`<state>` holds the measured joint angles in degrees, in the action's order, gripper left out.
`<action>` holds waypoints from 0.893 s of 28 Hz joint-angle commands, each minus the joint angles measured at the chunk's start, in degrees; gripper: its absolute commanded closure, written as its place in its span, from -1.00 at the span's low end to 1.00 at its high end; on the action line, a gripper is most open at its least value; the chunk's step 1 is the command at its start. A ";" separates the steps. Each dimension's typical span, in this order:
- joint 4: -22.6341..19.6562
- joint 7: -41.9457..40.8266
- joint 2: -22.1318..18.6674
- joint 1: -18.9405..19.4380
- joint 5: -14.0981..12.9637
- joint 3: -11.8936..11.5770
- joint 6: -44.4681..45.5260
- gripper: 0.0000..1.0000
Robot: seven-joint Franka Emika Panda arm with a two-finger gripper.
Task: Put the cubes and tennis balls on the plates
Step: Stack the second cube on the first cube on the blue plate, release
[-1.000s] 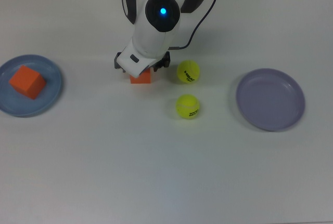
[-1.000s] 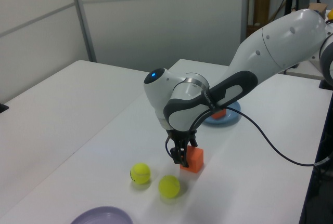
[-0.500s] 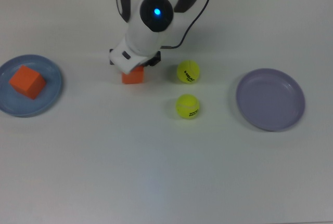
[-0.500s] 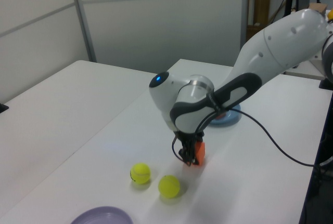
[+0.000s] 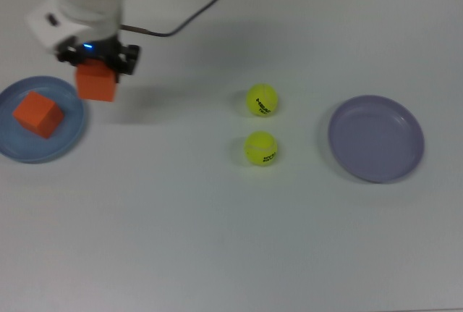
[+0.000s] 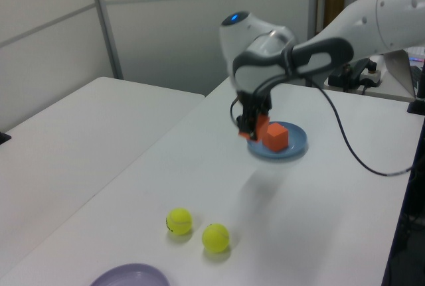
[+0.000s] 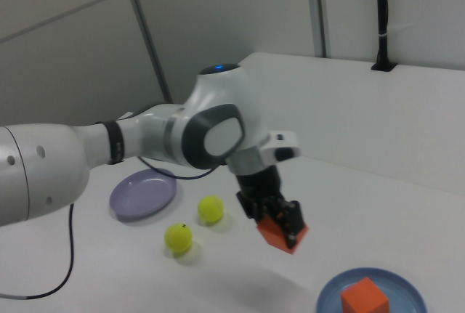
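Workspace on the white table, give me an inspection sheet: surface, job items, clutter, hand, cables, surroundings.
Surface: white table, bare apart from the job's things.
Job's things: blue plate at the top view's left holds one orange cube; second orange cube is held in the air near that plate's edge; two tennis balls lie mid-table, apart; lavender plate at the top view's right holds nothing.
Clutter: nothing seen.
Hand: hand shut on the second cube.
Cables: black cable runs from the arm across the table.
Surroundings: grey wall panels; equipment behind the table in the left view.
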<state>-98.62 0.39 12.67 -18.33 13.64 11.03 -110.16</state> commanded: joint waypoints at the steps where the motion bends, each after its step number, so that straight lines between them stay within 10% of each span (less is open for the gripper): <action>1: 4.75 -3.64 4.02 -2.50 -4.32 -3.20 -0.76 1.00; 9: 7.30 -2.94 7.37 -2.59 -16.89 -11.82 -2.26 1.00; 25: 8.62 0.67 11.94 -2.50 -16.28 -12.70 -7.44 0.76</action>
<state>-91.71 -0.59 23.13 -21.36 -2.46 -1.01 -116.38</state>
